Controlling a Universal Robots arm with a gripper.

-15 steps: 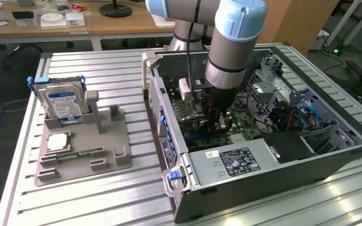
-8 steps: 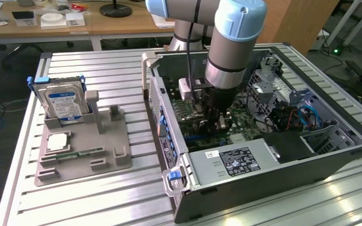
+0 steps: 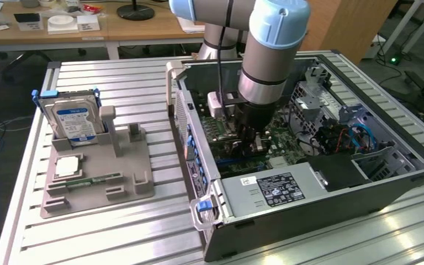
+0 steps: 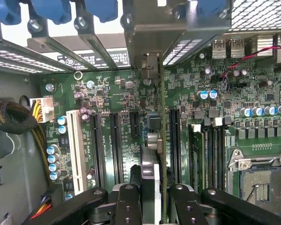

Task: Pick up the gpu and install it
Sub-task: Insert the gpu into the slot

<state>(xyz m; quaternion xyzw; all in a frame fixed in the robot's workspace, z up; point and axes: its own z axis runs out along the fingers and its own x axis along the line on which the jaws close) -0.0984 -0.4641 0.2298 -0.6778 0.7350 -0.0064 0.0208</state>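
gpu point(image 4: 150, 174) edge-on over motherboard point(image 4: 107, 89)

Claw point(image 4: 154, 199) partly closed, clamped on the card's two faces, inside open case point(image 3: 388, 179). Black slots point(image 4: 114, 140) flank it closely; rear brackets point(image 4: 96, 44) near its far end; braided cable bundle point(image 4: 11, 117) well apart. Whether it is seated, cannot tell.

One hard drive point(image 3: 74, 121), one RAM stick point(image 3: 86, 181), one processor chip point(image 3: 68, 165), one computer case point(image 3: 308, 221) and one gpu point(image 4: 150, 183) are counted.

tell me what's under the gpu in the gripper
Under the gpu, held edge-on by the gripper, lies the green motherboard with its black expansion slots. What lies directly beneath the card is hidden by the card itself.
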